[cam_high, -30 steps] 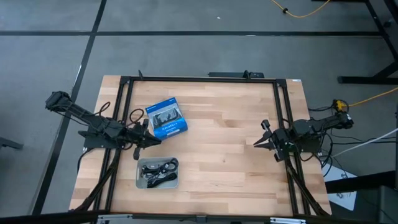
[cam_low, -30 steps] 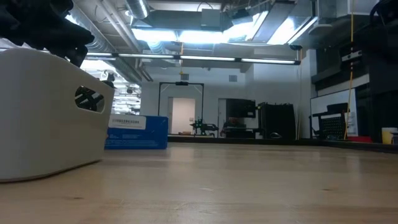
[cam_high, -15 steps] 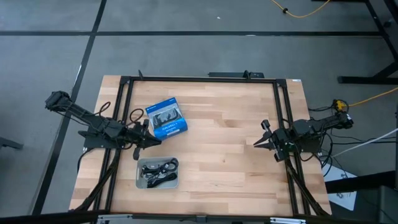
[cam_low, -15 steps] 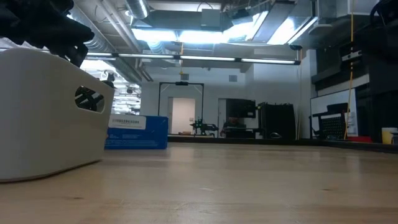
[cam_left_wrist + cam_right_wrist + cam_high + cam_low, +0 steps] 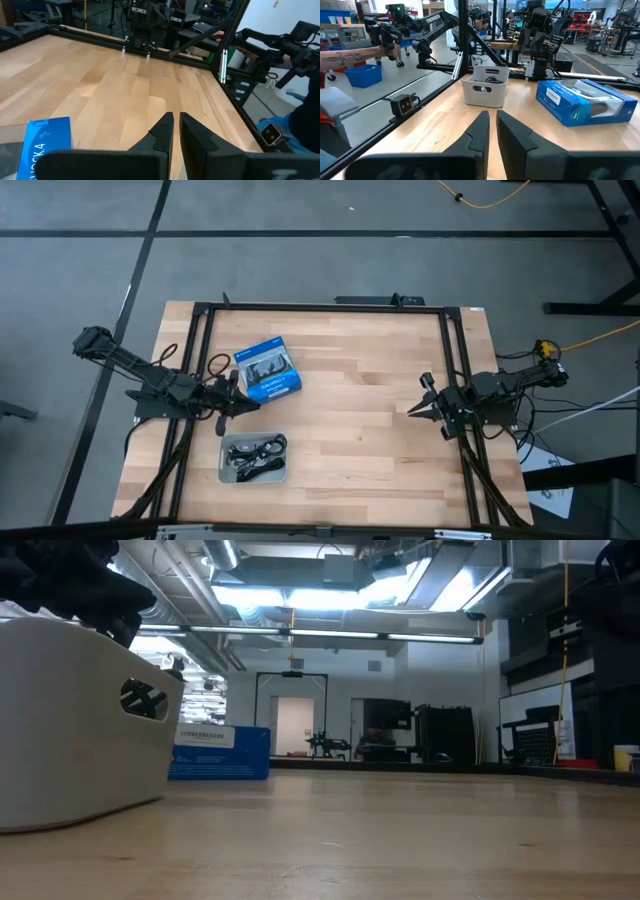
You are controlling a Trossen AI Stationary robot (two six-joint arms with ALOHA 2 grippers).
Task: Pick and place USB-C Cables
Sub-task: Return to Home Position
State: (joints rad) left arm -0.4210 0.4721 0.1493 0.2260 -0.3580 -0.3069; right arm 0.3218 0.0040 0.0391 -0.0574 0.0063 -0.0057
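Cables [image 5: 252,452] heaped in one white bin [image 5: 223,474], count unclear, one blue box [image 5: 268,369] beyond bin, left gripper [image 5: 250,408] near bin, clenched, empty, right gripper [image 5: 413,411] well apart, clenched, empty, open table [image 5: 350,440] between.

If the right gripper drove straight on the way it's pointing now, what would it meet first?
Probably the white bin: it sits almost straight ahead of the right gripper, while the blue box lies off to one side.
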